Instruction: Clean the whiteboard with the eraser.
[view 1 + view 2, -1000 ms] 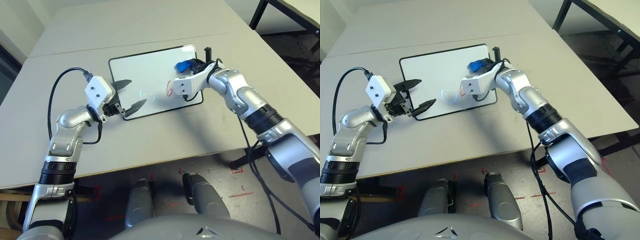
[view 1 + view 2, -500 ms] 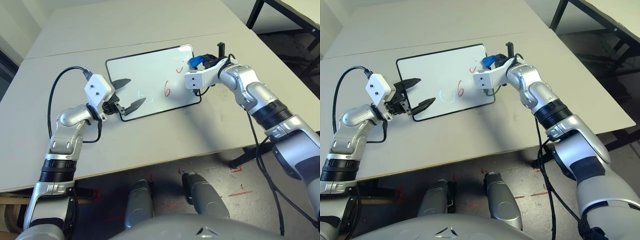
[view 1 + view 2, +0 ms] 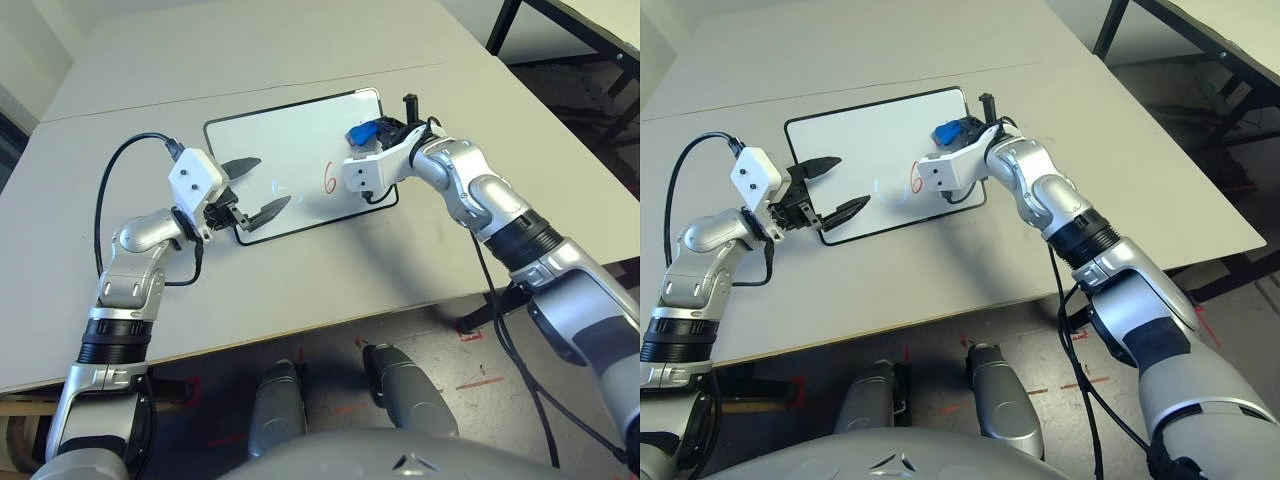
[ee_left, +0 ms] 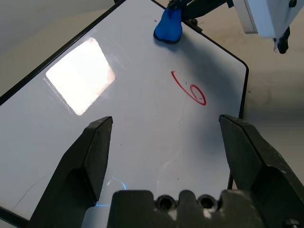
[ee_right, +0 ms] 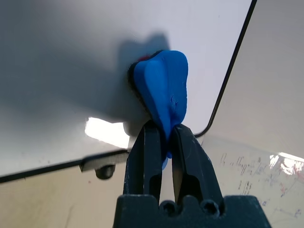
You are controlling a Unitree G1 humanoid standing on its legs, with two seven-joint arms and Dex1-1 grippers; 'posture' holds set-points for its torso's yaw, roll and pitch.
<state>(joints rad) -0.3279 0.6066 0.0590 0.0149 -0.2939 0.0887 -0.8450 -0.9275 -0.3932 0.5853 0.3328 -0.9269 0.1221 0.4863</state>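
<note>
The left end effector [image 3: 255, 192] hovers wide apart over the near-left corner of the whiteboard [image 3: 290, 150], whose long axis runs left to right across the table [image 3: 300, 270]. A red mark [image 3: 328, 181] sits right of centre. The right end effector [image 5: 161, 137] pinches the blue eraser [image 3: 361, 131] against the board's far-right area.

1 whiteboard [image 3: 285, 150], 1 blue eraser [image 3: 362, 131], 1 red mark [image 3: 329, 179], 1 table [image 3: 300, 270], 2 arms.
</note>
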